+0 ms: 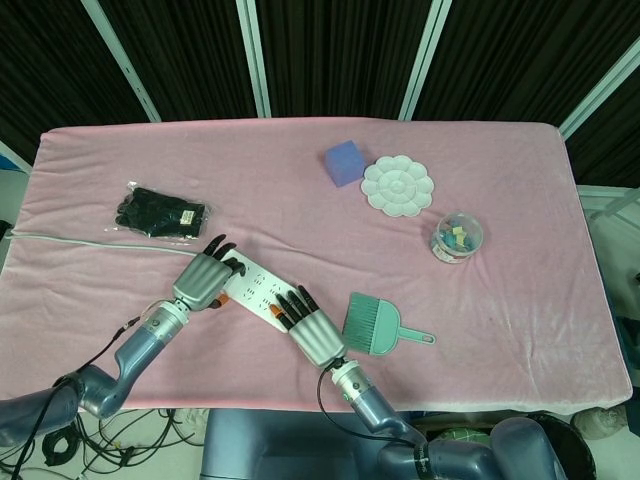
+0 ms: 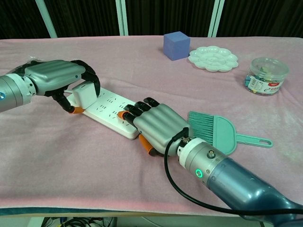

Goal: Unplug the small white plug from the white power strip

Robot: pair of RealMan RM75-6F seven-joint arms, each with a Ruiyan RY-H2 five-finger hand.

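This looks like a robot lab, set up for practice. The counter [image 1: 520, 300] is covered with a pink cloth, and dark curtains [image 1: 330, 55] with pale bars hang behind its far edge. Loose cables [image 1: 150, 425] dangle below the near edge. Odd things that do not go together lie on the cloth: a blue block [image 1: 344, 162], a paint tray [image 1: 397, 185], a jar [image 1: 457, 238], a small brush [image 1: 375, 324].
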